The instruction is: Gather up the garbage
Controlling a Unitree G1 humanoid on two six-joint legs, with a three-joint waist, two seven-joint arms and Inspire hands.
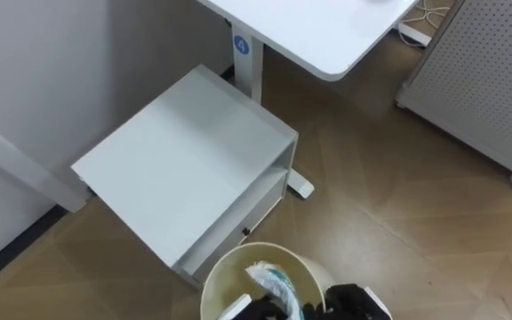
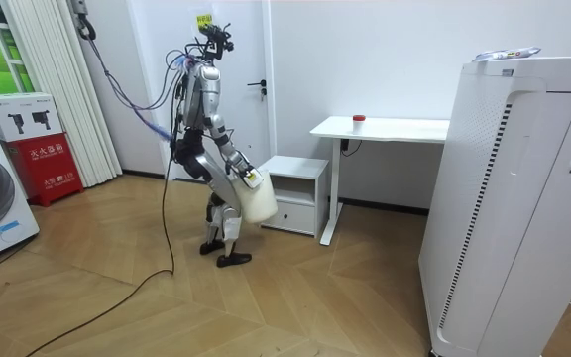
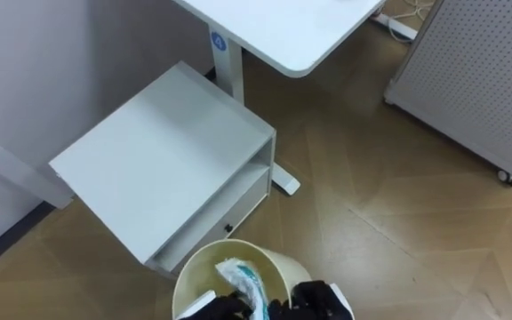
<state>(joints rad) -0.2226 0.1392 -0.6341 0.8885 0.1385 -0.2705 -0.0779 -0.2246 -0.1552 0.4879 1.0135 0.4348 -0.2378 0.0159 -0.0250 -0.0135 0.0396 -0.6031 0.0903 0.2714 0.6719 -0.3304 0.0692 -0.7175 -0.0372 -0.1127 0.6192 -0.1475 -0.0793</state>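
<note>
— At 9 o'clock, item one?
— Low white cabinet (image 1: pixel 185 160). White desk (image 1: pixel 318 31) at 12.
— At 6 o'clock?
— Cream bin (image 1: pixel 229 271), held up before the robot. Crumpled white-and-teal garbage (image 1: pixel 269 280) lies inside it. Left hand (image 1: pixel 258 310) at the rim's 6, beside the garbage. Right hand (image 1: pixel 352 302) at the rim's 4. Both are cropped, so their finger state cannot be told.
— At 3 o'clock?
— Perforated grey panel (image 1: pixel 478 80), on casters.
</note>
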